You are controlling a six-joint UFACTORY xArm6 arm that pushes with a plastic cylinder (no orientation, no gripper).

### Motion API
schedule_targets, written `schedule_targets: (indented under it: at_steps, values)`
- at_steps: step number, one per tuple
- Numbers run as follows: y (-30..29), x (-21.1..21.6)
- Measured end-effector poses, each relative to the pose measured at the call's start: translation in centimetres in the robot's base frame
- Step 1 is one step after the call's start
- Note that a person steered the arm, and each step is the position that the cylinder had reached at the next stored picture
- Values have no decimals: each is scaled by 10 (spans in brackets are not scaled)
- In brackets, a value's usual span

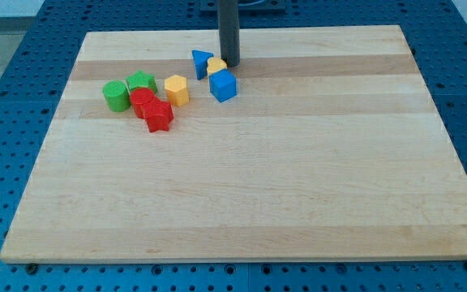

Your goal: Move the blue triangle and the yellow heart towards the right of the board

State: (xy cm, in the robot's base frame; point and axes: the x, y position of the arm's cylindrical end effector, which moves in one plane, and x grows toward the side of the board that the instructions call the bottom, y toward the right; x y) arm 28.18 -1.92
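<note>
The blue triangle (201, 62) lies near the view's top, left of centre. The yellow heart (216, 66) sits right beside it on its right, partly behind a blue cube (224, 85). My tip (232, 63) stands just to the right of the yellow heart, touching or nearly touching it. The rod rises straight up out of the view's top.
A yellow hexagon block (177, 89) lies left of the blue cube. Further left are a green star (142, 81), a green cylinder (116, 95), a red block (143, 102) and a red star (159, 116), clustered together. The wooden board (250, 186) sits on a blue perforated table.
</note>
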Motion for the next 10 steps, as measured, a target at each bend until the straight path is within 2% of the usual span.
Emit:
schedule_targets:
  at_steps: [2, 3, 4, 5, 8, 9, 10]
  values:
    - [-95, -53]
    - [-160, -46]
    - [-183, -4]
    - [-170, 19]
    - [-30, 19]
    - [-26, 21]
    - [-74, 23]
